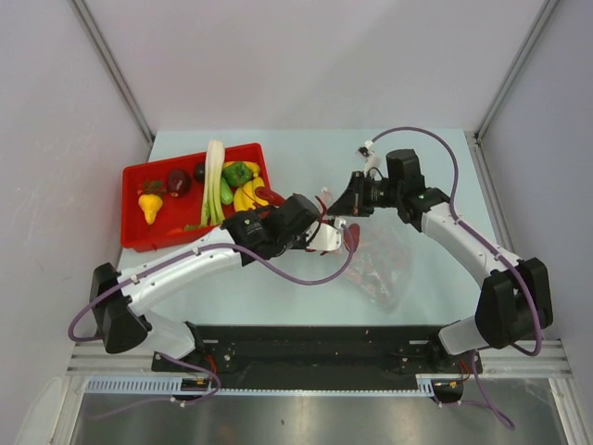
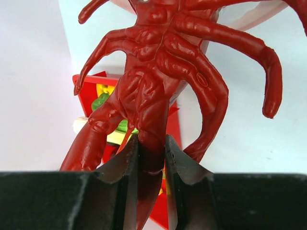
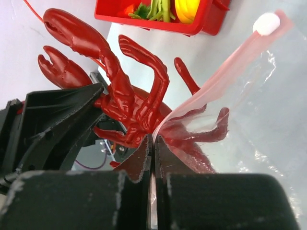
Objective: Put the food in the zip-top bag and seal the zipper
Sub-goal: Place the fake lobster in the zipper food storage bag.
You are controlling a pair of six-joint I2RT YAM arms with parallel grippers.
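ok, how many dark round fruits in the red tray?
2. One maroon fruit beside the yellow pear; the other fruit just left of the leek. More may be hidden.

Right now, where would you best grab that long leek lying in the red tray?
Probably the leek by its white far end, from straight above, fingers closing across its narrow width. It leans on the red tray's far rim, and lower down the green bell pepper and bananas crowd it.

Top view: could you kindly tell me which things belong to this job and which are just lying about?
Job: red toy lobster; clear crinkly plastic bag; its pinkish-red zipper strip; white-green leek; green bell pepper; yellow bananas; yellow pear; dark maroon round fruits.
Lying about: red plastic tray; pale table.
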